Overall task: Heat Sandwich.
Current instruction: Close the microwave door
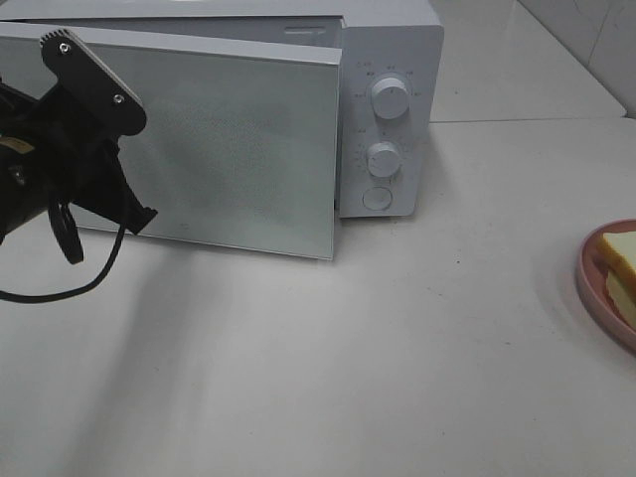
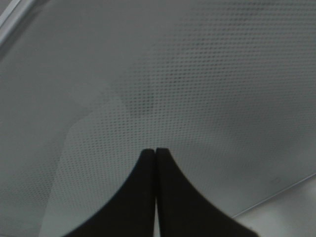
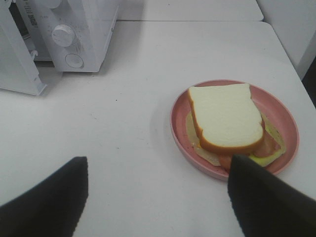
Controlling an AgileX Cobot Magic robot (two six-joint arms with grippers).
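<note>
Nearest the right wrist camera, the right gripper [image 3: 157, 197] hangs above bare table with its two dark fingers [image 3: 49, 202] spread wide and nothing between them. Just beyond the fingertips, and a little toward the finger that shows at the plate's near rim, sits the sandwich [image 3: 226, 118] on its pink plate [image 3: 286, 123]. The top slice lies flat, pale with a brown crust, its straight edges roughly in line with the camera's forward direction, and orange-red filling and a yellow layer peek out on the near side. So the sandwich lies ahead of this gripper and slightly off its centreline; this arm is plainly the nearer one, and I judge it needs only a short forward reach with a small sideways correction.

Farther off, the table [image 1: 298, 378] runs clear to the microwave [image 1: 393, 119] at the back. Its door [image 1: 238, 149] stands ajar, swung partly outward. The left gripper [image 2: 156, 150] has its fingers pressed together, tips right against the dotted door panel, holding nothing. From the high camera only a sliver of plate and sandwich shows at the right edge, well apart from that left arm.
</note>
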